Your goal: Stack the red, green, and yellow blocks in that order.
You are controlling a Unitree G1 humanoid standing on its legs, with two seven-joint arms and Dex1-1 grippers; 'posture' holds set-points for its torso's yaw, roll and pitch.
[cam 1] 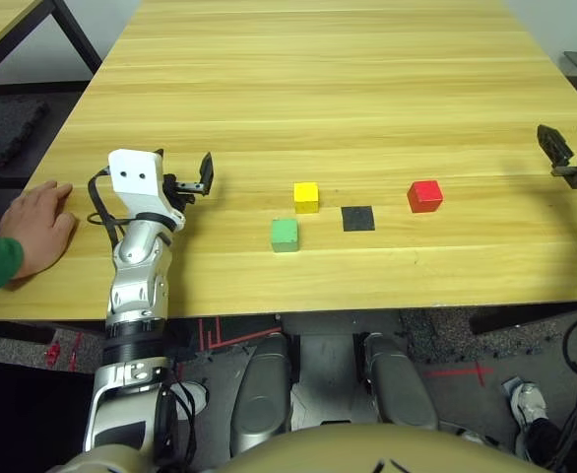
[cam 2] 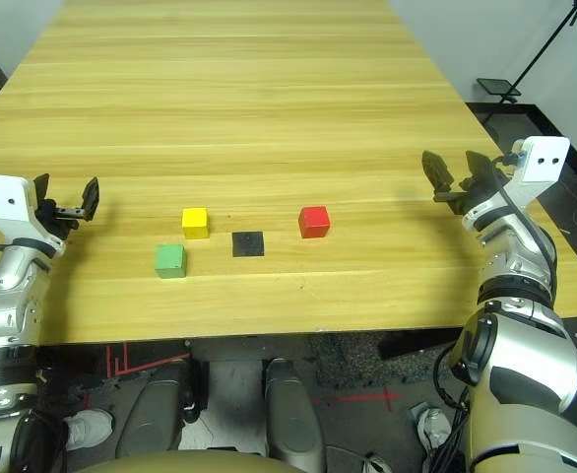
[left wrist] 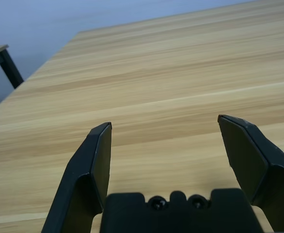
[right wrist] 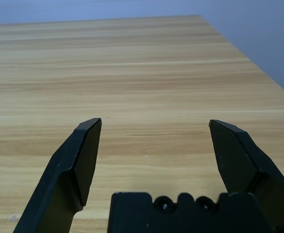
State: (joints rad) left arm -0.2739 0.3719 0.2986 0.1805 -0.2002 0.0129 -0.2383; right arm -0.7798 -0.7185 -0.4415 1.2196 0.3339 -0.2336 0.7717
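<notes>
Flat black square patch on wooden table; person's hand resting at table's left edge.

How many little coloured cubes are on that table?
3: the yellow block mid-table, the green block just nearer the robot, the red block to their right. All apart, none stacked.

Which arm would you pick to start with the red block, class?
Probably the right. The red block lies nearest the open right gripper; the open left gripper sits beyond the yellow block and green block.

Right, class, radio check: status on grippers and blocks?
Left gripper open, right gripper open, both empty. Red block, green block, yellow block apart, unstacked. Hand on table edge.
</notes>
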